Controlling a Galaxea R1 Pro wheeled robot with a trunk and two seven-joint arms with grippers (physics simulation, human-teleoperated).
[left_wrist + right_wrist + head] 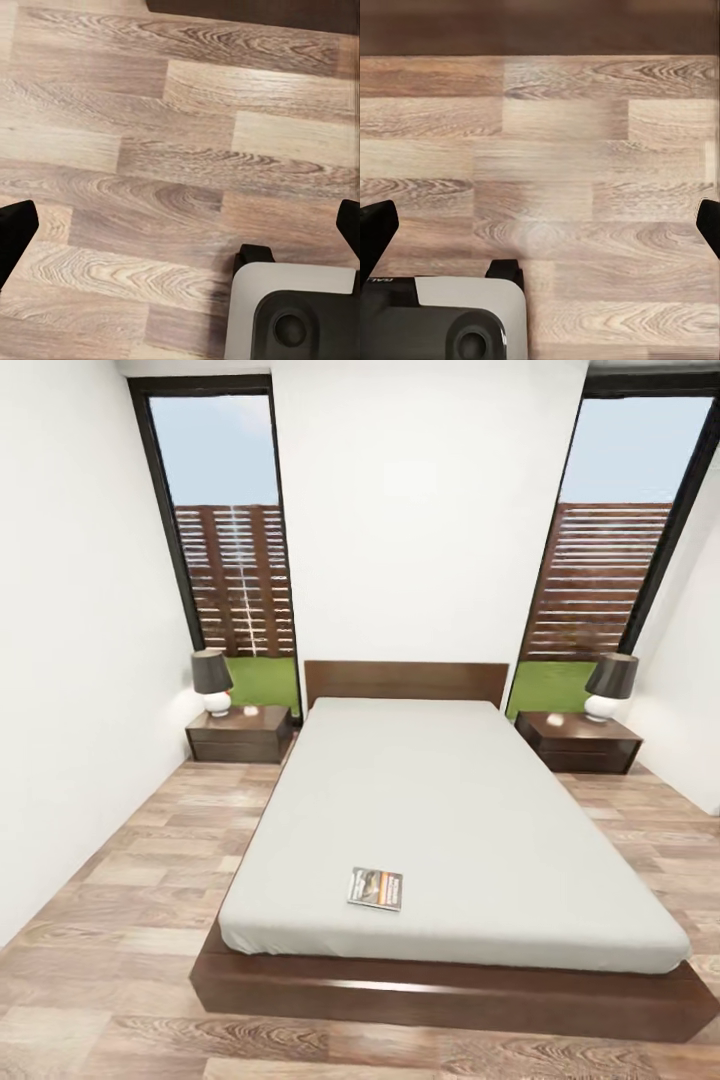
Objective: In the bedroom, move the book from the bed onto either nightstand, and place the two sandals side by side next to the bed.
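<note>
Near the foot of the bed (470,810) lies the book (375,888), untouched. Both grippers, left (180,225) and right (540,225), hang wide and empty above the floor (150,150). Next comes an approach and reach.

White walls (420,510) rise at twelve o'clock between two tall dark-framed windows (225,540); wood-plank floor (100,920) spreads below, and dark-shaded lamps (211,682) stand at ten and two.

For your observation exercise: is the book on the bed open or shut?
Shut: the book lies flat on the bed, cover up.
</note>
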